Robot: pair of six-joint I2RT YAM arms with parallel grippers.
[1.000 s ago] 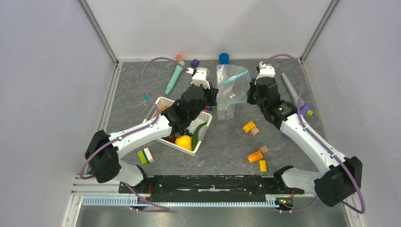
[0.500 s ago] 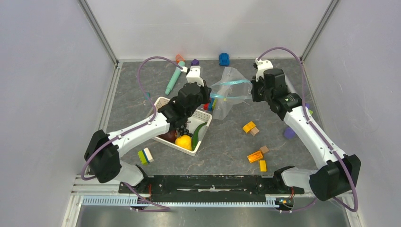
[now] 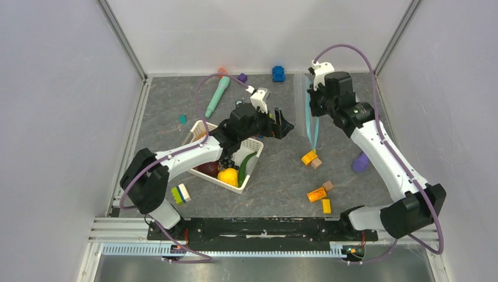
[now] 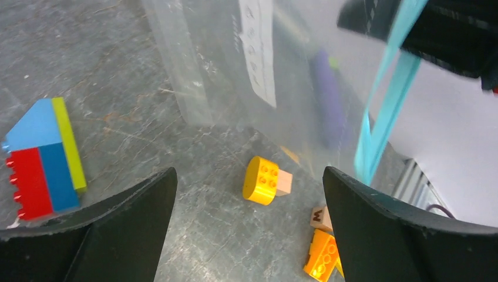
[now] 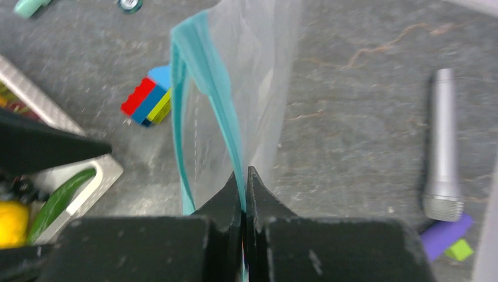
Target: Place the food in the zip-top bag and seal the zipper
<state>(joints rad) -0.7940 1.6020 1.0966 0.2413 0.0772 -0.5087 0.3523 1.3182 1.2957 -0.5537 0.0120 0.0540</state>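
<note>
Grey stone-patterned worktop (image 3: 282,176), with a white mesh basket (image 3: 253,145) left of its middle holding the plastic toy food, a yellow fruit (image 3: 228,175) and a green pod (image 3: 246,160) among it. Clear floppy zip-top bag (image 5: 258,76) hanging edge-on toward the far right corner, mouth collapsed. Left gripper (image 3: 281,124) beside it, fingers wide apart, holding nothing. Right gripper (image 5: 244,173) pinched together on the light-blue zipper strip (image 5: 208,88). Judged at risk of staying flat under this one-sided hold and so refusing the food, of slipping from the thin pinch, and of swinging when approached.
</note>
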